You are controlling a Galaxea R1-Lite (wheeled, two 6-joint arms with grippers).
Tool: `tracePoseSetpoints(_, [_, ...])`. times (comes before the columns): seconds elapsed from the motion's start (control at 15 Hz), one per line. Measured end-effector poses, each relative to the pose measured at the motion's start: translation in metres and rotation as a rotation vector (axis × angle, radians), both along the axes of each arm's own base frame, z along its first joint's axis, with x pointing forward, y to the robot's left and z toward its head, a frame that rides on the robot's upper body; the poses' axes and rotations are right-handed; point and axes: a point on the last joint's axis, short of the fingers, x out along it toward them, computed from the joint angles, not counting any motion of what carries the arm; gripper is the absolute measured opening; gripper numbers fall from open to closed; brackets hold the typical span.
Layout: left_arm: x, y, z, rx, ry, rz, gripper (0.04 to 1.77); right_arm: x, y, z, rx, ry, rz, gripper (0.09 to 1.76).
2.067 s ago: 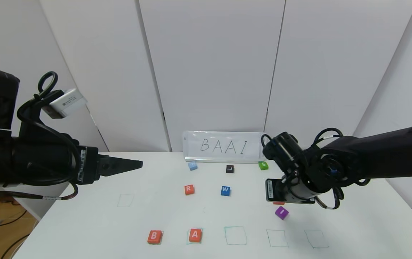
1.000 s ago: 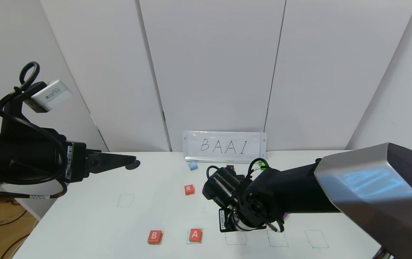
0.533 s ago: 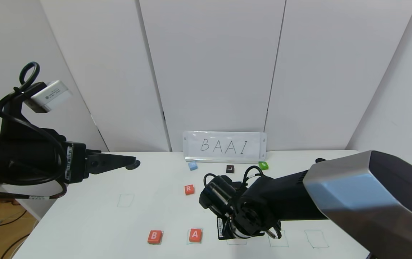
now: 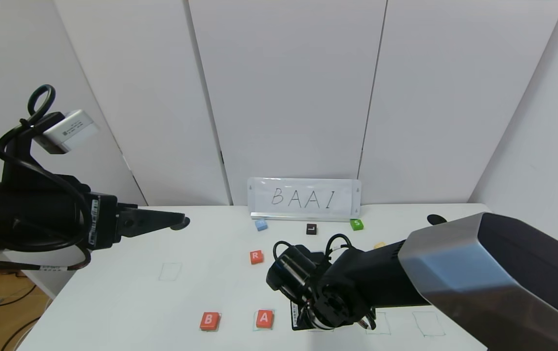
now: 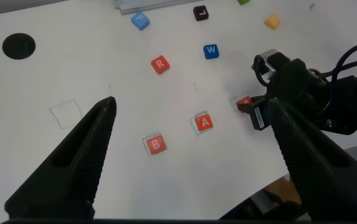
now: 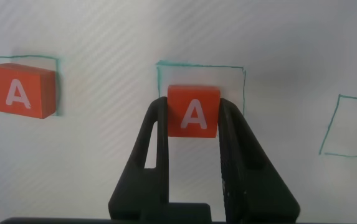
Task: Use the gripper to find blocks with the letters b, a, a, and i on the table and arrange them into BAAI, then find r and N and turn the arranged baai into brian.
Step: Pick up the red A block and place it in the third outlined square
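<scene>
Right gripper (image 6: 194,134), clamped on 2nd small orange-red square A block (image 6: 193,111), has swung from mid-right down to bottom-centre green-outlined square (image 6: 200,87) w/ placed A (image 6: 22,90) beside — release next, prob.

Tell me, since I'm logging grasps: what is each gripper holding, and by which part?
The right gripper holds an orange-red A block, its fingers pinching the block's two opposite side edges above a green-outlined square. The left gripper is open and holds nothing.
</scene>
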Motion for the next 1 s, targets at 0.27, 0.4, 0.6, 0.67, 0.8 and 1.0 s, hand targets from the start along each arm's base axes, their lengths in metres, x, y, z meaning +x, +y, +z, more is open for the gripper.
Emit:
tracePoseSetpoints(0.27, [-0.0001, -0.0002, -0.0007, 0.0, 0.002, -0.001, 1.72, -0.0014, 0.0008, -0.0038, 0.011, -0.001, -0.006, 0.53])
tracePoseSetpoints(0.4, [0.0, -0.0003, -0.0008, 0.0, 0.003, -0.001, 1.72, -0.0022, 0.0003, -0.0043, 0.007, 0.002, -0.006, 0.53])
tracePoseSetpoints(0.6, [0.0, -0.0006, -0.0009, 0.001, 0.003, -0.003, 1.72, -0.0042, -0.0026, -0.008, -0.015, 0.001, -0.013, 0.53])
tracePoseSetpoints(0.67, [0.0, -0.0007, -0.001, 0.001, 0.004, -0.004, 1.72, -0.0047, -0.0035, -0.0087, -0.024, -0.005, -0.017, 0.53])
tracePoseSetpoints(0.8, [-0.0001, -0.0009, -0.0012, 0.001, 0.005, -0.004, 1.72, -0.005, -0.0047, -0.0085, -0.026, -0.005, -0.022, 0.53])
tracePoseSetpoints(1.0, [0.0, -0.0011, -0.0015, 0.001, 0.006, -0.006, 1.72, -0.0047, -0.0039, -0.0077, -0.009, -0.015, -0.02, 0.53])
